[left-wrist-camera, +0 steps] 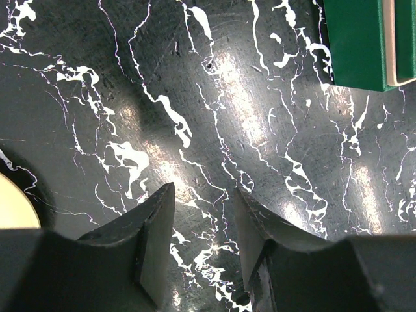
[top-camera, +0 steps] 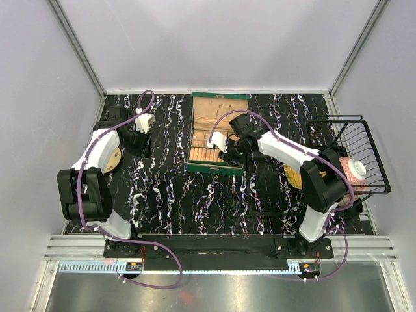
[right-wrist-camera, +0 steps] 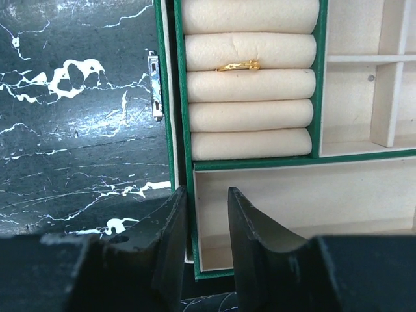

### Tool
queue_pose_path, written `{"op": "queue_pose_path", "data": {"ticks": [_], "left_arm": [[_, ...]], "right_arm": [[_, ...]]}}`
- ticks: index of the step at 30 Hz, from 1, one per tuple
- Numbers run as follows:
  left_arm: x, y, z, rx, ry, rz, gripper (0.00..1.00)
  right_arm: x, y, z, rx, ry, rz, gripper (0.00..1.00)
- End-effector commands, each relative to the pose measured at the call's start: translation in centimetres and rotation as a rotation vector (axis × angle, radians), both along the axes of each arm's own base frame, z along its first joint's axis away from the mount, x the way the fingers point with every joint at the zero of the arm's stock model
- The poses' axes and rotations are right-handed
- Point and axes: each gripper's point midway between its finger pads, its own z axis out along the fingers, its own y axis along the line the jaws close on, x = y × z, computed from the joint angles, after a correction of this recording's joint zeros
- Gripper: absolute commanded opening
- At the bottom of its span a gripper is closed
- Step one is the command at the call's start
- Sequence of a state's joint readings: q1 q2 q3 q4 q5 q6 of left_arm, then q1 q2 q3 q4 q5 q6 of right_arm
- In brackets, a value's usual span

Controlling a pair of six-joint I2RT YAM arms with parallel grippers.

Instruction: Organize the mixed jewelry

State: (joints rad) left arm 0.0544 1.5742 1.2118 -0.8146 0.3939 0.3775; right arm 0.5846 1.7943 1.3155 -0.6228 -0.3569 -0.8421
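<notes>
Right wrist view, and the gold ring [right-wrist-camera: 238,65] is sitting in the slot between two cream rolls [right-wrist-camera: 250,83] of the green box [right-wrist-camera: 260,161], tucked in and lying level. The right tool [right-wrist-camera: 206,195] hovers above the box's near edge, jaws parted a modest way, nothing between them. So the ring-seating step looks finished to me, with one piece filed where rings belong. Over to the left tool [left-wrist-camera: 201,201]: about half open, empty, hanging low over bare counter [left-wrist-camera: 130,78], with a corner of the box off to its upper right. Next move, I'd say, calls for the right tool to lift straight up clear of the rolls without brushing the ring, then go hunting for another loose piece. None shows in these views, so where the rest of the jewelry lies I cannot tell.
</notes>
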Motion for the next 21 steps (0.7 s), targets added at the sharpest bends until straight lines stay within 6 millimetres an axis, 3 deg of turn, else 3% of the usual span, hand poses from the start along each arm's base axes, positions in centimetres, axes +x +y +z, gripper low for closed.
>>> {"op": "queue_pose_path", "data": {"ticks": [1, 11, 19, 21], "left_arm": [[1.3, -0.3, 1.2, -0.028, -0.054, -0.014, 0.44], [1.6, -0.5, 1.5, -0.043, -0.056, -0.012, 0.44], [2.6, -2.4, 3.1, -0.141, -0.131, -0.058, 0.44], [3.4, -3.3, 3.9, -0.195, -0.176, -0.084, 0.45]], "right_arm": [[0.9, 0.9, 3.9, 0.098, -0.091, -0.021, 0.38], [0.7, 0.8, 5.7, 0.126, -0.107, -0.052, 0.40], [5.4, 0.2, 8.7, 0.152, -0.256, -0.229, 0.42], [6.7, -0.5, 9.1, 0.150, -0.284, -0.305, 0.53]]}}
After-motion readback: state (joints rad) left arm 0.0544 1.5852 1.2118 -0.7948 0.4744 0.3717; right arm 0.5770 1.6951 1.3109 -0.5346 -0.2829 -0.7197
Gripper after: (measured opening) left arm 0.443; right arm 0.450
